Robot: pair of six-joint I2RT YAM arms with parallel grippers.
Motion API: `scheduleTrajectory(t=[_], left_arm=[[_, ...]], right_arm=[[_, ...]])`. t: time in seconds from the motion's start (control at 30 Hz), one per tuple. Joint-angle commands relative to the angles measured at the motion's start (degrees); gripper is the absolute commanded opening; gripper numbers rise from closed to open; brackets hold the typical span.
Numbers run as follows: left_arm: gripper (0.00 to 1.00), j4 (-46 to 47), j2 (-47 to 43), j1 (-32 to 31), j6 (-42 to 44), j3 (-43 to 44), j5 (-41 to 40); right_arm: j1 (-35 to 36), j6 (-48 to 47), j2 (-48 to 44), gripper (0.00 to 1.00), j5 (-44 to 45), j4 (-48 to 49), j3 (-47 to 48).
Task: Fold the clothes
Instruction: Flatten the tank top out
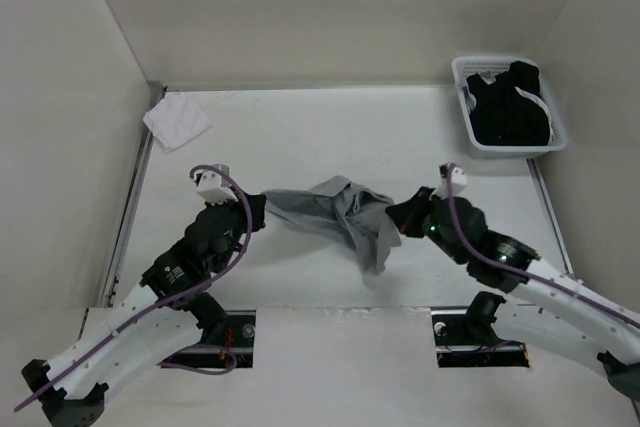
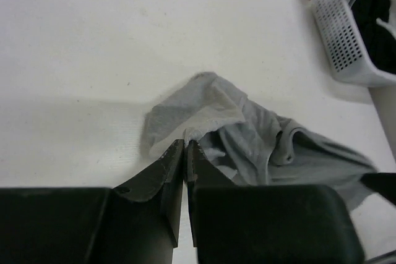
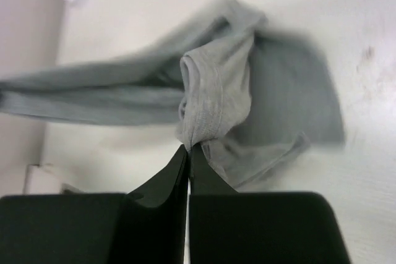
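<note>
Now left gripper (image 2: 185, 145) and right gripper (image 3: 188, 149) both pinch the limp heather-grey knit tank top (image 1: 335, 212) mid white tabletop (image 1: 300, 137); light, likely saggy, so hem corners look best.

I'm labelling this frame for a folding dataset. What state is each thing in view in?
grey tank top: unfolded, crumpled, pinched at both ends.
left gripper: fingers shut on the tank top's edge.
right gripper: fingers shut on a bunched band of the tank top.
basket: upright, far right corner, holding the black garment.
black garment: bunched inside the basket.
white cloth: lying rumpled, far left corner.
</note>
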Motion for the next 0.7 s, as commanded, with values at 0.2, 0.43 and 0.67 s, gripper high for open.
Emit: scheduleTrajectory(t=[0.2,0.43,0.67], left_arm=[[0.03,3.2,-6.0,5.5,2.5,11.3,-1.2],[0.03,-0.7,-14.2,7.5,4.1,13.8,-5.1],[0.03,-8.5,-17.9,6.5,-2.0,8.9,-4.3]], right_arm=[[9.2,-27.2,1.4,0.0,9.3,0.6,47.2],[18.0,-41.5,6.9,0.01,17.4,5.9,60.3],[-4.5,-34.2,19.0,0.01,1.7,5.5,59.3]])
